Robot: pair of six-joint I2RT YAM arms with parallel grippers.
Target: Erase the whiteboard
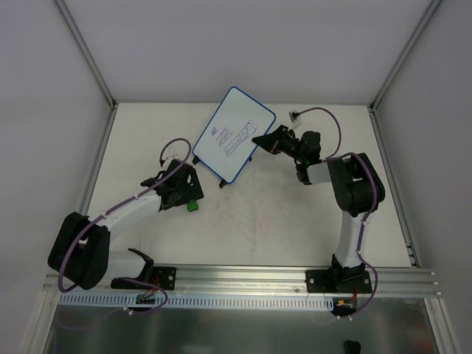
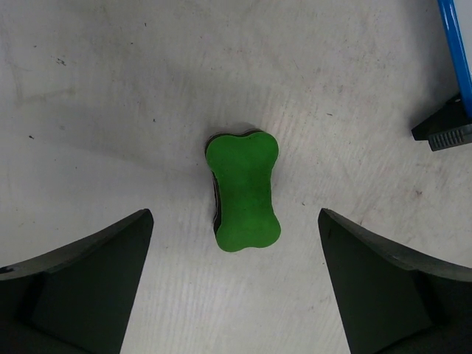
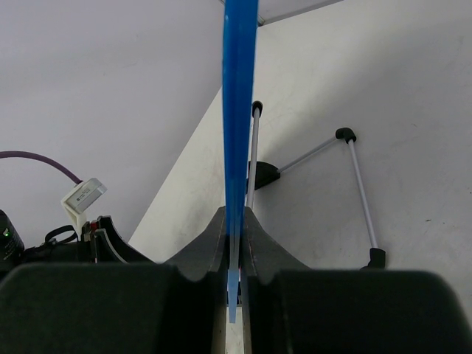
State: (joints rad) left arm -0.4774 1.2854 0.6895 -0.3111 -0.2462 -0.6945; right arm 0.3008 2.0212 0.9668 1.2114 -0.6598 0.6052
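1. The right gripper (image 3: 236,221) fills the bottom of the right wrist view. Its two dark fingers are pressed together on the thin blue rim of the whiteboard (image 3: 240,110), which runs edge-on straight up from between them.
2. The counter (image 1: 280,214) is pale and lightly scuffed, and spreads beneath both grippers.
3. In the top view the whiteboard (image 1: 234,133) sits skewed to the counter's edges. It reaches forward and to the left from the right gripper (image 1: 259,139), which clamps one long side. The board's near corner lies just ahead and to the right of the left gripper (image 1: 188,193). I cannot tell whether the board rests flat or is raised a little.
4. The left gripper (image 2: 234,214) is spread wide, with one dark finger at each lower corner of its wrist view and nothing touching either.
5. Thin wire legs (image 3: 361,192) with black end caps stand on the counter just right of the right gripper's fingers, behind the board.
6. A green, bone-shaped eraser (image 2: 245,192) lies on the counter between the left gripper's fingers, apart from both. A dark layer shows along its left side.
7. Dark scribbles (image 1: 234,139) mark the board's face just left of the right gripper.
8. A black foot (image 2: 446,129) under the blue rim shows far to the right of the left gripper, well apart from the eraser.
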